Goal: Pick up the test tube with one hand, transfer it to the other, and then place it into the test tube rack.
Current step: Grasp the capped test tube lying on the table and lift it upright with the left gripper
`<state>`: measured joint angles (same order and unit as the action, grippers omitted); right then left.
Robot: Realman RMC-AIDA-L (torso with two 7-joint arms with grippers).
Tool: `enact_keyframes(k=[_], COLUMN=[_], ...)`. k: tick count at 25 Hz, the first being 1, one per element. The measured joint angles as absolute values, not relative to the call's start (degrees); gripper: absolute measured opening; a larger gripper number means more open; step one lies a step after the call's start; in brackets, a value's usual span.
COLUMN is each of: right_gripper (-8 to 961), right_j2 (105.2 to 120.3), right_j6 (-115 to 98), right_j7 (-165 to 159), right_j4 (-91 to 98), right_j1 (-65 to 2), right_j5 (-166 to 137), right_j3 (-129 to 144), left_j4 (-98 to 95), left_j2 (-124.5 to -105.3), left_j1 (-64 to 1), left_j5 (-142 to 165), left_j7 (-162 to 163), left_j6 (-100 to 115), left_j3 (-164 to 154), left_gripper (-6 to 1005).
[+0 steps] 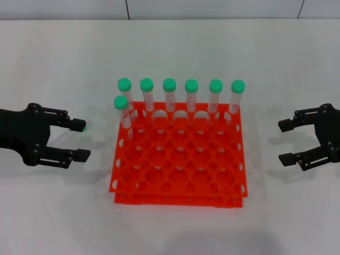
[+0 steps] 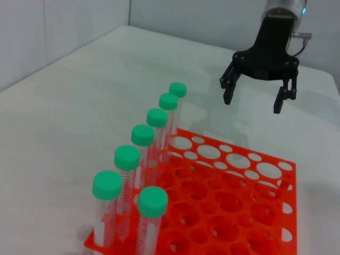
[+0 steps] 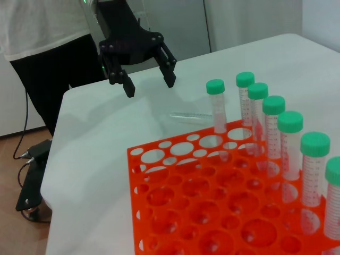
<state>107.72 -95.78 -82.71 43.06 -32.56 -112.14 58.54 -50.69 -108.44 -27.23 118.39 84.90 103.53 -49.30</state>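
the left tool [image 1: 79, 141] hangs wide over the lying test tube [image 3: 192, 114] — lower squarely astride it (right tool [image 1: 284, 142] waits, also wide).

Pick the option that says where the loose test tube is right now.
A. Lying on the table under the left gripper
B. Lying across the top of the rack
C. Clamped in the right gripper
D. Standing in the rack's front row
A: the test tube lies flat on the table, below the open left gripper, beside the rack; the right gripper is open and empty.
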Motion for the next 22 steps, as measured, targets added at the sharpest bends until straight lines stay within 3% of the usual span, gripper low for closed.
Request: enact_keyframes(k=[14,22], right_gripper=[821,818], right_j2=[107.87,108.77], right_j6=[-95.7,-94.9], right_j7=[-82.4,-82.2], right_j4=[43.1,43.1], right_j1=[-32.6,-32.3], right_j5=[-112.2,-112.2], right_j3=[58.5,58.2], left_j4=[-50.7,-50.7], left_j2=[-108.79,-109.12], left_j1=[-27.9,-27.9], left_j5=[119.2,119.2], left_j7=[85.6,85.7], left_j6=[103.1,102.5], left_j3=[-48.9,-48.9], left_gripper=[692,691])
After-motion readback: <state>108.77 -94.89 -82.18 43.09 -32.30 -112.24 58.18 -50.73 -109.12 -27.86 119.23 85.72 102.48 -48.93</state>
